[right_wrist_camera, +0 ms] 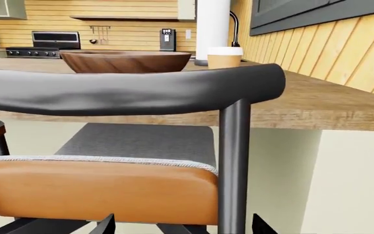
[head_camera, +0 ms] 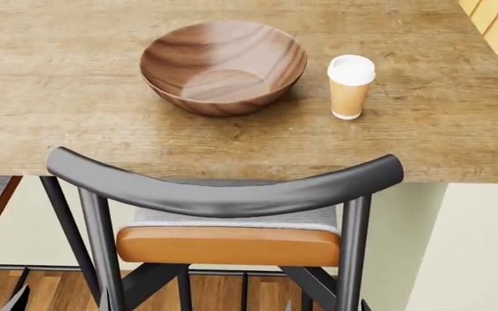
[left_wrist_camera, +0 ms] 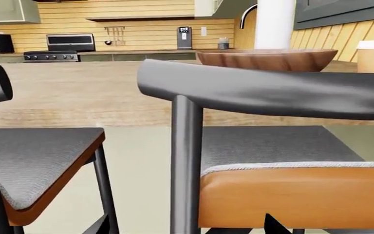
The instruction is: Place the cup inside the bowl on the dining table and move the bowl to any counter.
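Grippers' state can't be told: only dark tips at wrist views' edges. Cup [head_camera: 351, 86] stands upright on dining table [head_camera: 50, 123] just beside bowl [head_camera: 223, 66], w/ chair [head_camera: 223, 194] in front. Likely light, crushable; grip mid-body, gently.

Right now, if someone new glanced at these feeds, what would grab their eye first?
The big dark wooden bowl sitting empty on the dining table, with the lidded paper coffee cup upright just beside it, apart from it. Next, the chair's curved black backrest, which stands between the camera and the table edge and fills both wrist views.
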